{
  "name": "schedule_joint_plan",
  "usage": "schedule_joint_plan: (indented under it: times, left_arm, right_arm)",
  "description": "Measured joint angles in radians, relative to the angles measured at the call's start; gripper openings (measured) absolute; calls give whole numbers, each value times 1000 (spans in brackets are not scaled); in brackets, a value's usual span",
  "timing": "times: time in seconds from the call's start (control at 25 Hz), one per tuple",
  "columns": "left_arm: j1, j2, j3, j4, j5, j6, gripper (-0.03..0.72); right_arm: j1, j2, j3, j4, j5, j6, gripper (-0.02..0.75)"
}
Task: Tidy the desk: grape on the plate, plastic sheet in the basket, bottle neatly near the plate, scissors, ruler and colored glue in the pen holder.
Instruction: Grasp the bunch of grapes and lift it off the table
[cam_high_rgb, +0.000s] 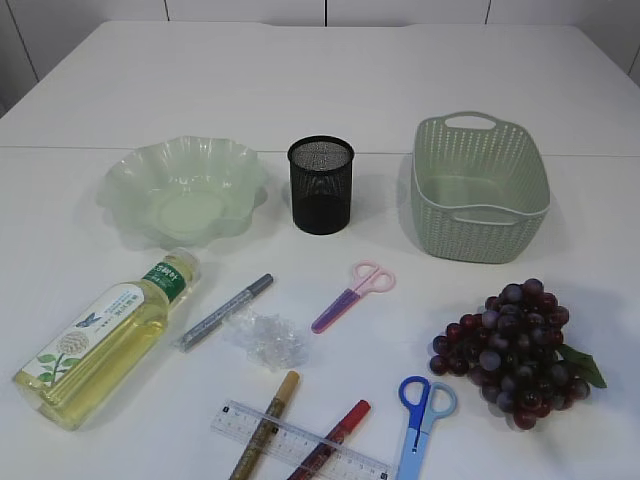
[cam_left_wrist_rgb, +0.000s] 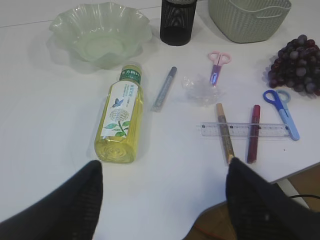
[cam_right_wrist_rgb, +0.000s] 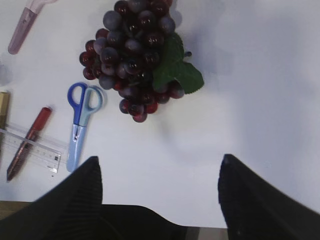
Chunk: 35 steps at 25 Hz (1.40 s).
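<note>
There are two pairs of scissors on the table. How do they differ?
The pink scissors have pink handles and a purple blade cover; the blue scissors have one dark blue and one light blue handle loop and a light blue cover. The pink pair lies in the middle of the table, in front of the pen holder, tilted; the blue pair lies at the near edge, beside the grapes and the ruler. Both lie flat, closed and untouched.

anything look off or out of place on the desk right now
Nothing is spilled or broken, but the bottle lies on its side by the plate instead of standing. The clear ruler rests across the gold and red glue pens, and crumpled plastic sheet sits loose mid-desk.
</note>
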Motion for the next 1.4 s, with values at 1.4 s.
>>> schedule_joint_plan:
  times: [1.4]
  left_arm:
    - [0, 0, 0, -14, -7, -8, 518]
  right_arm:
    - [200, 540, -177, -133, -147, 176, 533]
